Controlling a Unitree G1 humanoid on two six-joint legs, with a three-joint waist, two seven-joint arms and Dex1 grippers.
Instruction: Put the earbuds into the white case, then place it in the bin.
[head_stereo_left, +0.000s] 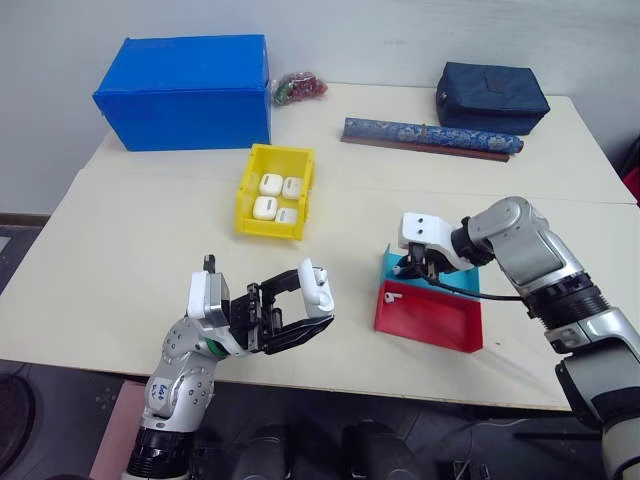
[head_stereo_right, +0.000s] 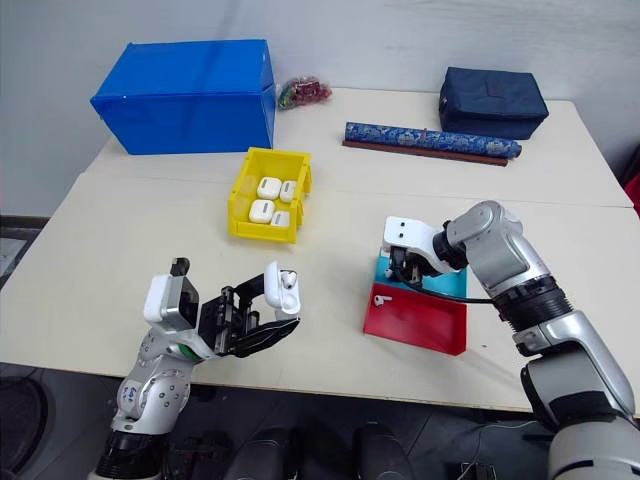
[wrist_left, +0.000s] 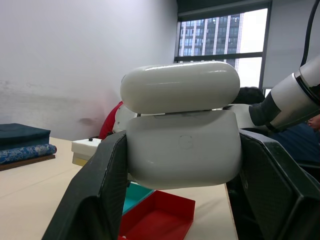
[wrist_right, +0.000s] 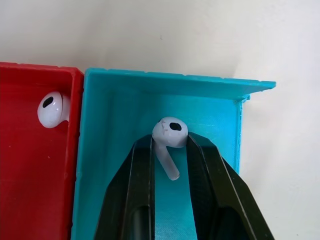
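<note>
Office or lab room: plain white wall (head_stereo_left: 400, 30), pale worktables (head_stereo_left: 120, 260) pushed together, high-rise window view (wrist_left: 220, 35), person's sleeve (wrist_left: 305, 145).

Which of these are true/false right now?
1. The left tool holds the white case with its lid open. True.
2. The right tool is over the red tray half. False: it is in the cyan half, closed around an earbud.
3. The yellow bin holds four white cases. True.
4. Both earbuds lie in the red half. False: only one earbud lies there.
</note>
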